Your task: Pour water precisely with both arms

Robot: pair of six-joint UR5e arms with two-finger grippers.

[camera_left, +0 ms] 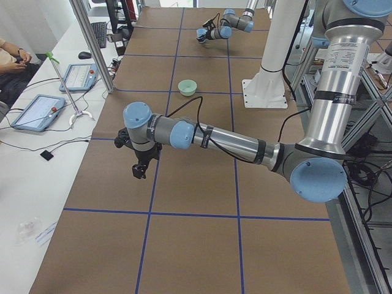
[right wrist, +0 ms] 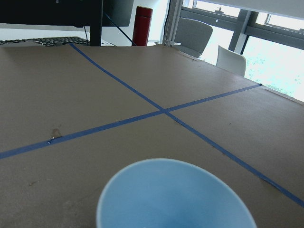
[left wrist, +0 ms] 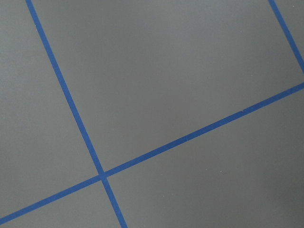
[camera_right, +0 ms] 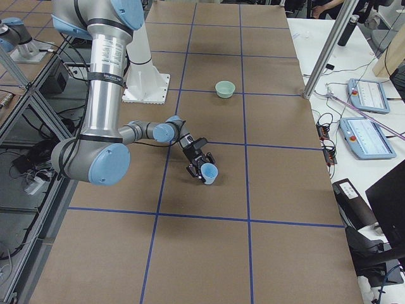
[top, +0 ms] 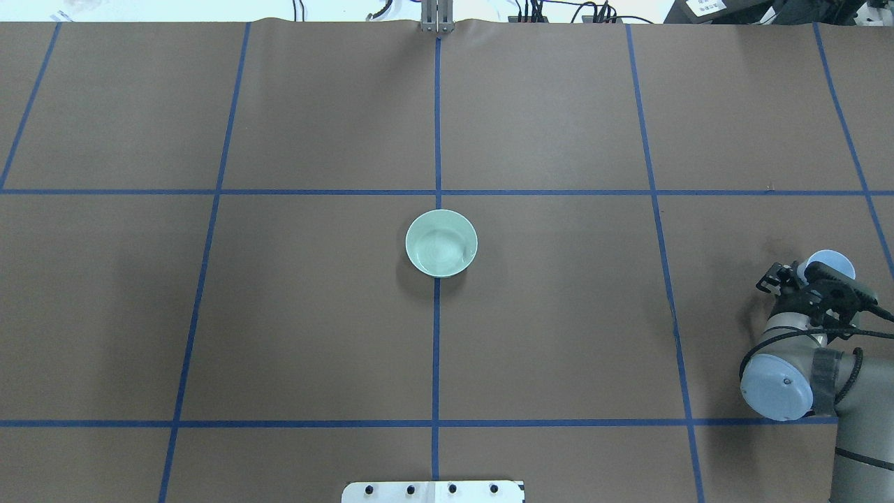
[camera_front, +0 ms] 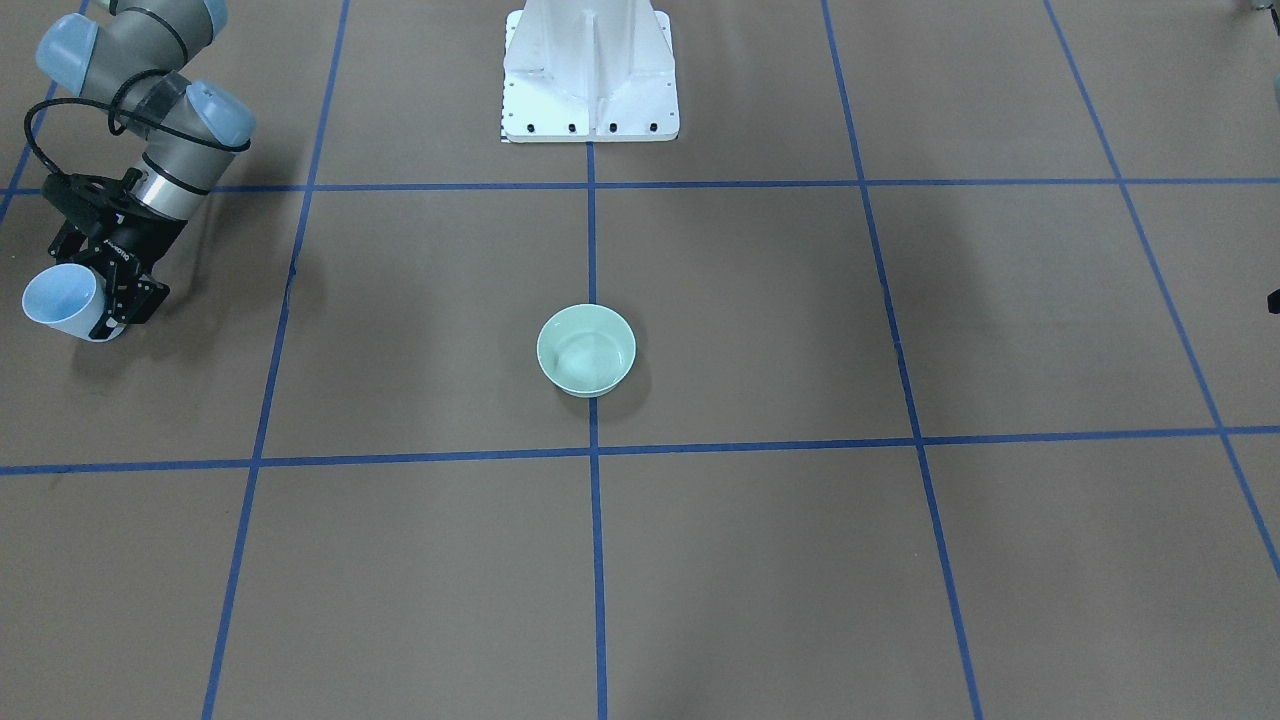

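No water shows in the pale-green bowl.

We cannot judge how the jaws of the left gripper, well apart from the green bowl, stand in its only, side view, and the right wrist view's lower edge cuts off the blue cup, hiding its floor.

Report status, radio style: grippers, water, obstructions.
Right gripper closing on blue cup. Left gripper: cannot tell. Green bowl centre, no water visible inside. Nothing between cup and bowl.
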